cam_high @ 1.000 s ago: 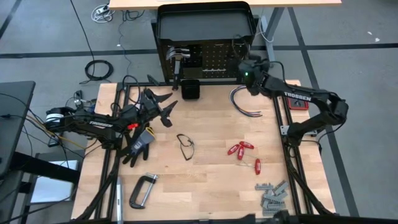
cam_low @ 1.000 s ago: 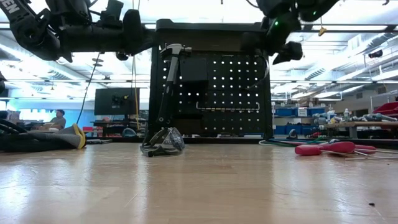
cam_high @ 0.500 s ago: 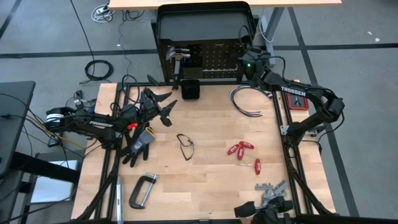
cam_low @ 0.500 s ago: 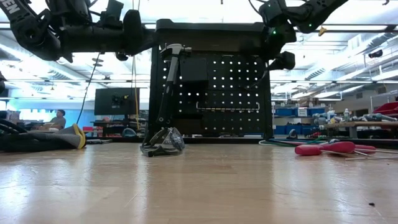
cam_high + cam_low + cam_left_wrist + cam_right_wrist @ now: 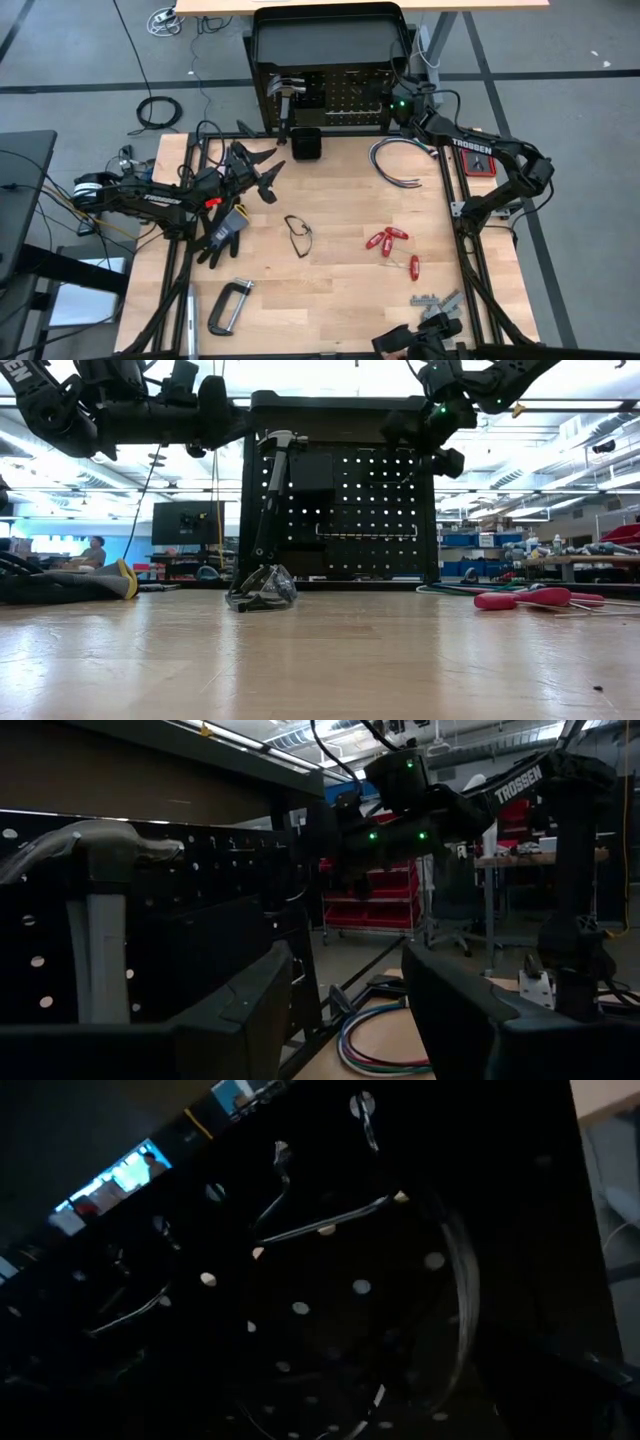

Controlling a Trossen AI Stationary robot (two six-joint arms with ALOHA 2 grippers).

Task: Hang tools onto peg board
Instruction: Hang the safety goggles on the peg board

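On the near edge of the tabletop (image 5: pixel 330 290) lie grey metal pieces (image 5: pixel 437 310) and a grey C-clamp (image 5: pixel 228 306). Further in are red-handled drivers (image 5: pixel 391 243), thin black-framed glasses (image 5: pixel 298 235) and a black work glove (image 5: pixel 225 228). All wait to be hung, well apart from the board.

The left tool (image 5: pixel 252 172) hovers over the left of the tabletop, its fingers parted; they touch nothing.

At the far edge stands the peg board (image 5: pixel 345 98), with a steel-headed hammer (image 5: pixel 284 105) already hung on its left side and a small black box (image 5: pixel 307 143) on its face.

The right tool (image 5: pixel 397 103) is the one working: it is up against the board's upper right, fingers spread wide and holding nothing visible. Its wrist camera shows thin wire hooks (image 5: pixel 300 1220) on the holes.

Judged from this, the step is a release or retreat at the board. To do it well, back straight away from the panel so the fingers do not snag a hook. The bundle of cables (image 5: pixel 395 165) lies just below that arm, so lift before swinging toward the drivers.
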